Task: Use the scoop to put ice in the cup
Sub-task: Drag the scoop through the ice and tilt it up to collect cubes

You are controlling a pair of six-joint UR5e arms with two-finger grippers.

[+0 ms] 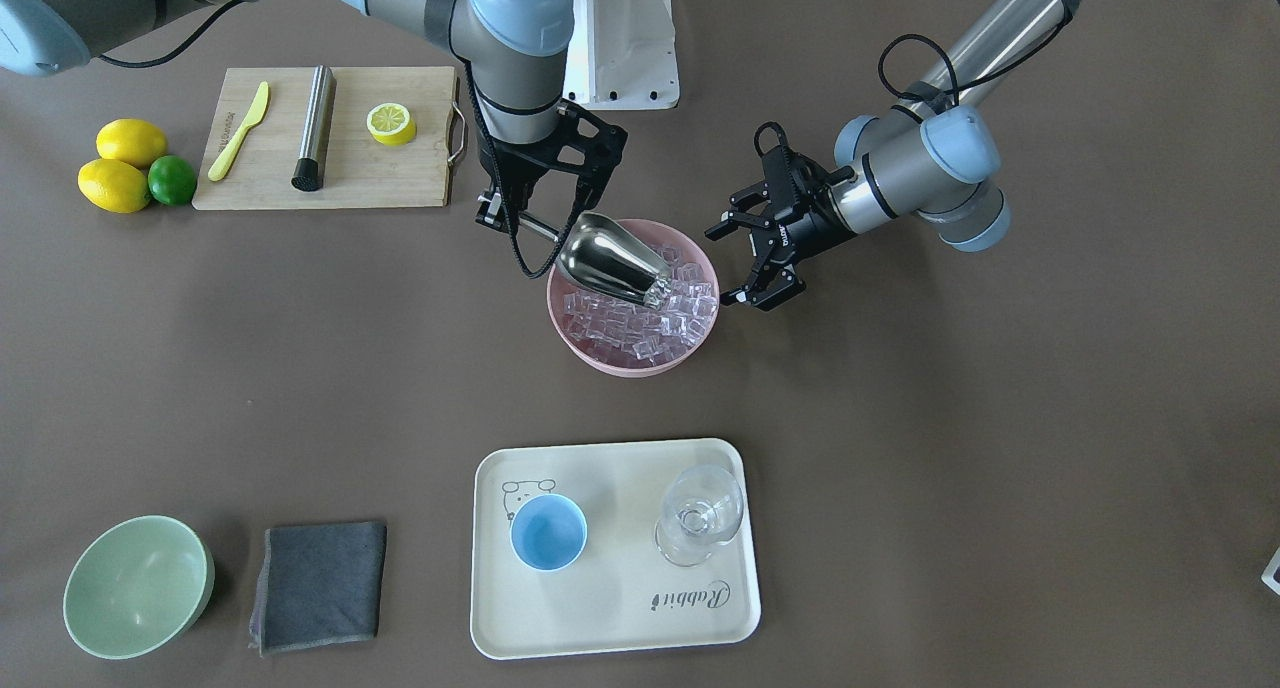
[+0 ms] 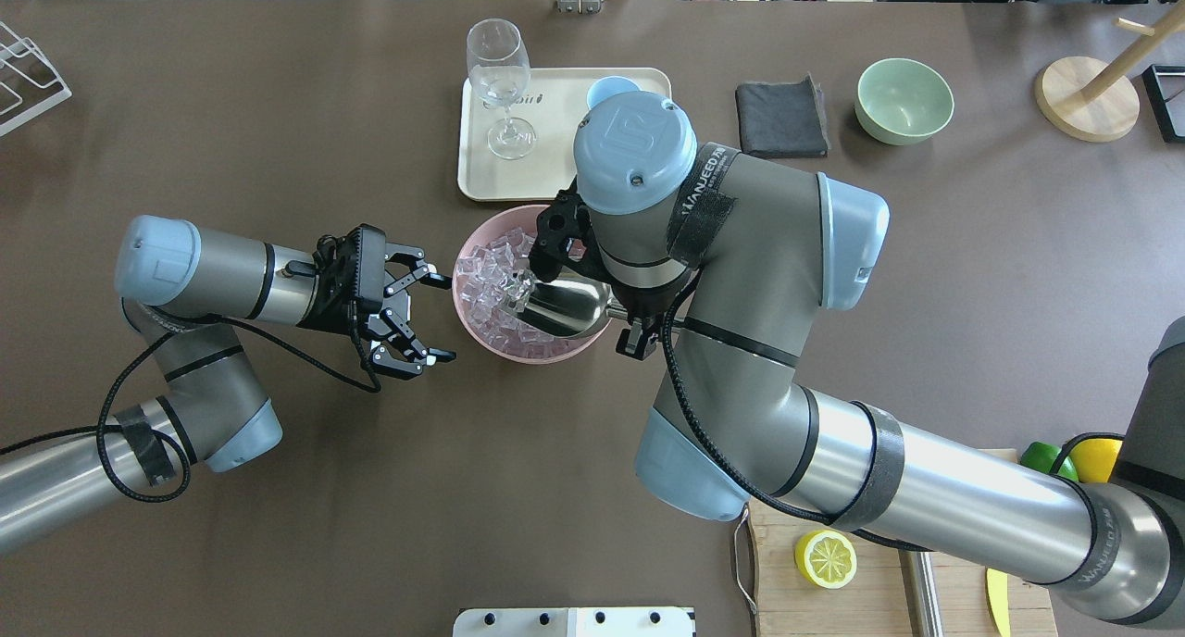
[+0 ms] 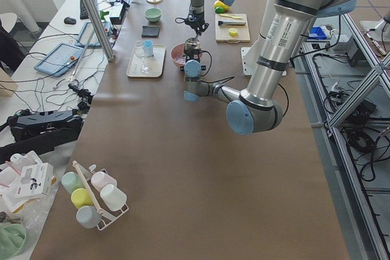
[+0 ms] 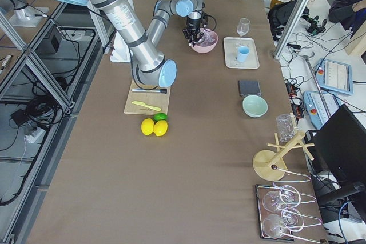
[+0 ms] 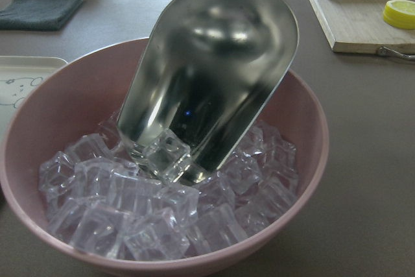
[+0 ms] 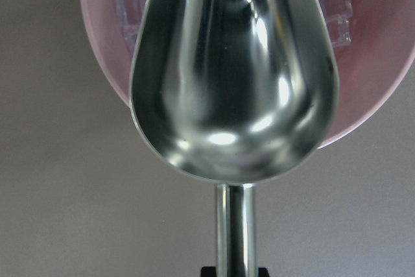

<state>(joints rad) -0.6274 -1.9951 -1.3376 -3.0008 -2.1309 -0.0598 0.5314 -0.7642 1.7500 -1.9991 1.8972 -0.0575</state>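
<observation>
My right gripper (image 1: 503, 211) is shut on the thin rod handle of the steel scoop (image 1: 610, 258). The scoop is tilted mouth-down into the ice (image 1: 650, 318) in a pink bowl (image 1: 600, 353). In the left wrist view the scoop (image 5: 207, 76) has one cube at its lip, among the ice (image 5: 130, 218). The right wrist view shows the scoop (image 6: 233, 95) from behind. My left gripper (image 1: 727, 266) is open and empty beside the bowl's rim; it also shows in the overhead view (image 2: 442, 315). The light-blue cup (image 1: 548, 533) stands upright and empty on a tray.
The cream tray (image 1: 620, 628) also holds a clear stemmed glass (image 1: 700, 513). A grey cloth (image 1: 320, 583) and a pale green bowl (image 1: 135, 588) lie beside it. A cutting board (image 1: 400, 178) carries a knife, a steel cylinder and half a lemon; two lemons and a lime (image 1: 172, 180) sit beside it.
</observation>
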